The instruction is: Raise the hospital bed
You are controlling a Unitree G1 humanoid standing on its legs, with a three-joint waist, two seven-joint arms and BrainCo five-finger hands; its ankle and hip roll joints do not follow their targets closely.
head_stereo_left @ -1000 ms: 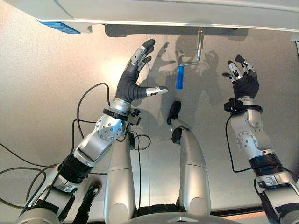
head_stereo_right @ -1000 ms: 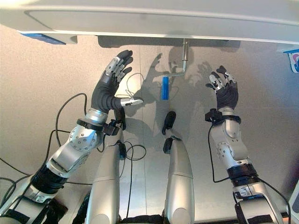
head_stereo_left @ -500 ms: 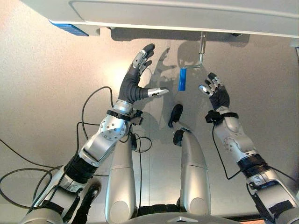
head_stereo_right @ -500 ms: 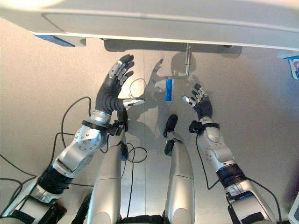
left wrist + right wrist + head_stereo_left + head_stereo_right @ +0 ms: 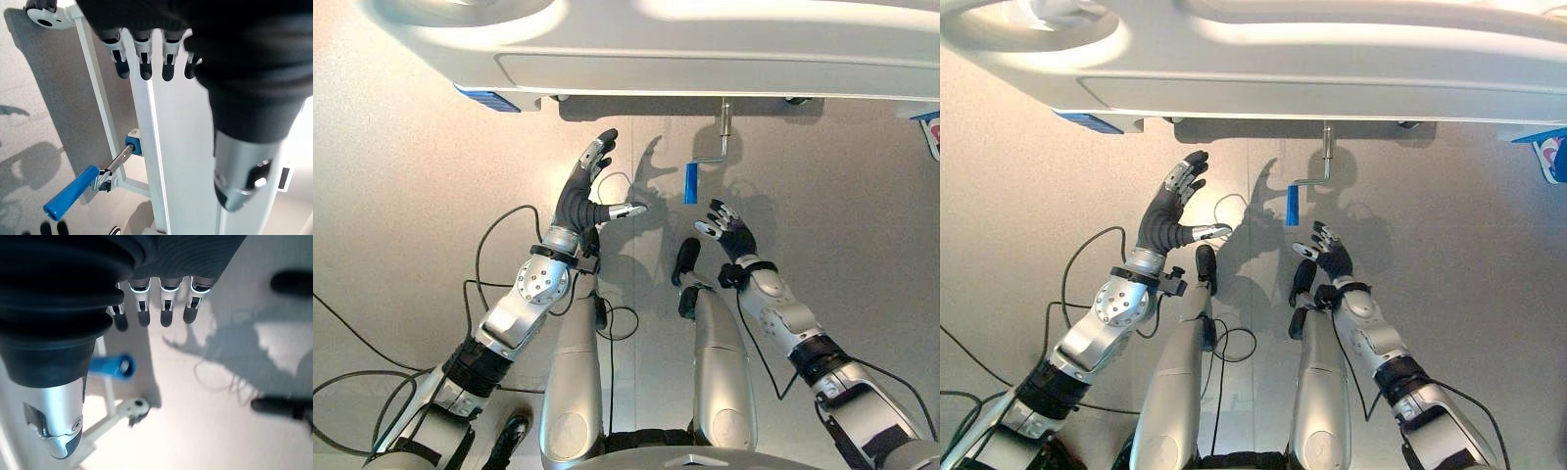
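Right hand (image 5: 729,233) hovers just below the crank's blue grip (image 5: 690,183), fingers spread, holding nothing. Left hand (image 5: 584,191) is raised, splayed and empty, off to the grip's left. Crank (image 5: 722,132) hangs under the bed (image 5: 705,59) edge.

A pale, speckled floor (image 5: 401,225) carries the white hospital bed (image 5: 705,49) — its frame along the far edge.

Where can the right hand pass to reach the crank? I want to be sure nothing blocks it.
Bare floor lies between the right hand and the blue crank handle, and off to its right. Left of the handle, the open left hand crowds the gap; the bed frame closes in above.
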